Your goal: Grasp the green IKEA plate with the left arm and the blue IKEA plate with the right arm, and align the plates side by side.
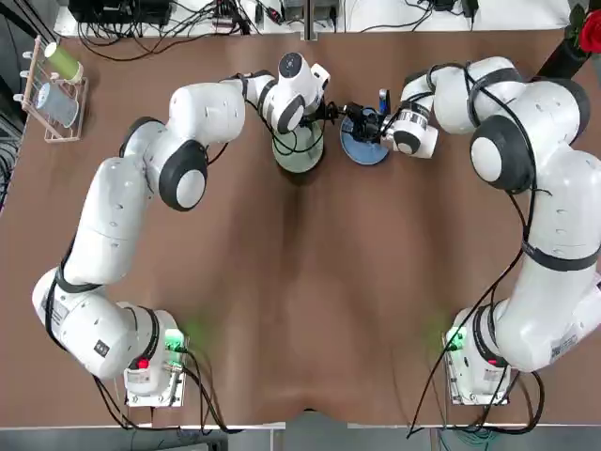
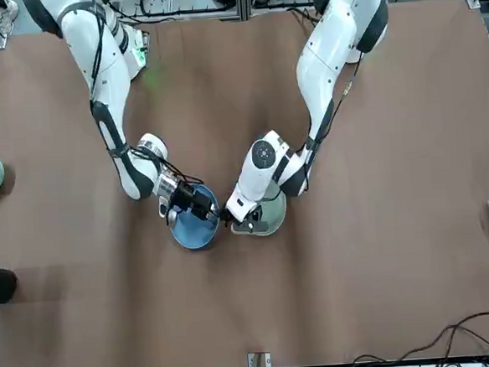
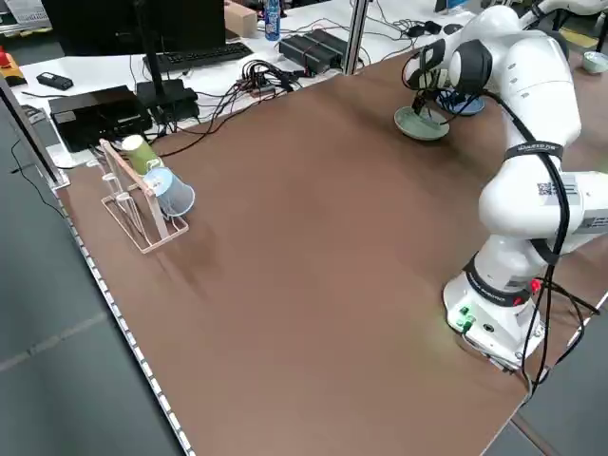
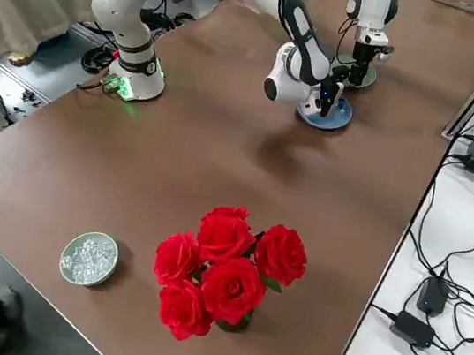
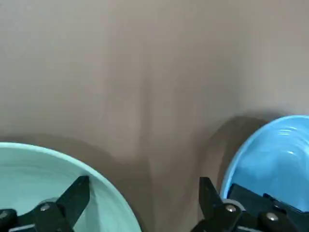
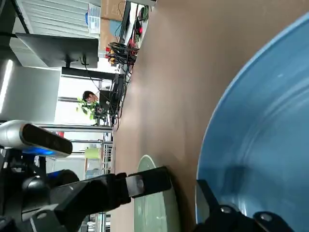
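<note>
Left end effector [image 5: 145, 203] spreads its fingers above the round, mint-green plate [image 5: 53, 193]. Right end effector [image 2: 206, 205], seemingly also apart, meets the round sky-blue plate [image 2: 194, 224].

Robotics lab, glossy white jointed arms bolted to a broad brown bench [image 1: 310, 357], black computer monitor [image 3: 90, 28], tangled black cables [image 3: 258, 81]

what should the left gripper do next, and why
Probably ease down slightly, then close on the round pale green plastic plate: the left gripper is open, one finger over that plate, the other beyond its rim.
</note>
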